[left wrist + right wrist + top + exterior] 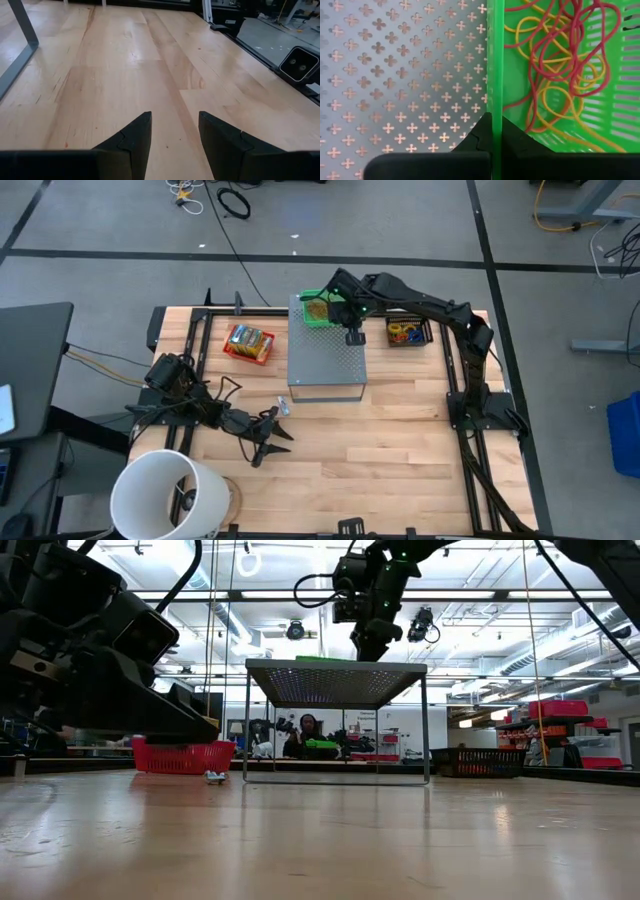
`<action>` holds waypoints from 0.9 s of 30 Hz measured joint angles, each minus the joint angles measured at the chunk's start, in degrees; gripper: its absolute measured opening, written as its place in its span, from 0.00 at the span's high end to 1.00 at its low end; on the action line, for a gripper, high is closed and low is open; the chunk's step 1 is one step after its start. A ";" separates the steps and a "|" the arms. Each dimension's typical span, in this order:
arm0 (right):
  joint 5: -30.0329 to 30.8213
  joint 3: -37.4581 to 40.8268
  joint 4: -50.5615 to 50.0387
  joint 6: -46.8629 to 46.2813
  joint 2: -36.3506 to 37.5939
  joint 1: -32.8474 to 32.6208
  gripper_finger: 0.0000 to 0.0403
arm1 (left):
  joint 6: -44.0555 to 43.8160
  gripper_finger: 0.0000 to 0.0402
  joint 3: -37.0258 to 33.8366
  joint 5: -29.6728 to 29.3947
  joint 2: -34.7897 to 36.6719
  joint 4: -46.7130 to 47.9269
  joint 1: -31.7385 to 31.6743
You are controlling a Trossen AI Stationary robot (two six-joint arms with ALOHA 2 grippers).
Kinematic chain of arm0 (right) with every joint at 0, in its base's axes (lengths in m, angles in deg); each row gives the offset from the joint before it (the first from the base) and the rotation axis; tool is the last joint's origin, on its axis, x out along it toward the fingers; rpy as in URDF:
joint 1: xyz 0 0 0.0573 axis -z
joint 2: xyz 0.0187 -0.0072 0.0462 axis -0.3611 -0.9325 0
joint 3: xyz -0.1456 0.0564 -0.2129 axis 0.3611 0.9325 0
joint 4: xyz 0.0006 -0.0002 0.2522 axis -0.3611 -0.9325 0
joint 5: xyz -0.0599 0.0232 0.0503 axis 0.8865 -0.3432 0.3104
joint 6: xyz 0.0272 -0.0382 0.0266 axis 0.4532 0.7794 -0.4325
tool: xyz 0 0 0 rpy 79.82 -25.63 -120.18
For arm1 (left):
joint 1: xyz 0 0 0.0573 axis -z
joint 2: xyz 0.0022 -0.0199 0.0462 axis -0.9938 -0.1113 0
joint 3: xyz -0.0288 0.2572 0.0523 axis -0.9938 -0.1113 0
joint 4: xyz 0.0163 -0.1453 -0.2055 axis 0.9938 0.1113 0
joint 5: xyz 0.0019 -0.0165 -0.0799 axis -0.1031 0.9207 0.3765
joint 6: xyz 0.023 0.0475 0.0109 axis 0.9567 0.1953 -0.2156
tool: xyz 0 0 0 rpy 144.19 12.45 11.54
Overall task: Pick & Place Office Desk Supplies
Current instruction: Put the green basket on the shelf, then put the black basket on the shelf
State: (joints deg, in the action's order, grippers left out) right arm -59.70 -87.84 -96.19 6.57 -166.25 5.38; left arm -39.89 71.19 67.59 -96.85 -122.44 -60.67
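Right tool [494,135] pinches the green basket [580,100] wall atop the grey box [327,350]; left tool [172,137] rests half-open, empty, above the desk [150,65].

Right arm stretches across the table, its gripper [352,318] pinched shut; left gripper [268,430] rests low, fingers [131,142] parted.

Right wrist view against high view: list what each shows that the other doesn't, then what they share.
Only the right wrist view: the right gripper shut on the green plastic basket's wall, with red and yellow rubber-band loops inside it.

Only the high view: the left gripper low over the wooden table, a red basket, a black tray, a white round bucket.

Both: the grey perforated metal box carrying the green basket.
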 joint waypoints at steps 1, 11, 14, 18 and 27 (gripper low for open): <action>0.42 0.00 0.04 0.02 0.00 0.00 0.97 | 0.02 0.58 0.00 0.07 0.00 0.00 0.00; 1.30 0.00 0.15 -0.02 0.00 -0.39 0.82 | 0.07 0.58 -0.02 0.46 -0.02 0.66 0.00; 1.79 0.00 0.97 -0.18 0.00 -0.61 0.78 | 0.17 0.58 -0.02 0.46 -0.02 0.69 0.00; 4.04 0.00 1.83 -0.32 0.00 -1.05 0.71 | 0.22 0.58 -0.02 0.46 -0.01 0.77 0.00; 4.69 -3.35 1.07 -1.83 0.07 -3.41 0.57 | 0.22 0.58 -0.02 0.47 -0.01 1.07 0.00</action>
State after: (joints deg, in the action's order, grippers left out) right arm -55.01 -91.19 -95.12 4.73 -166.18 1.97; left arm -39.67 71.16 68.06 -96.85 -121.37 -60.67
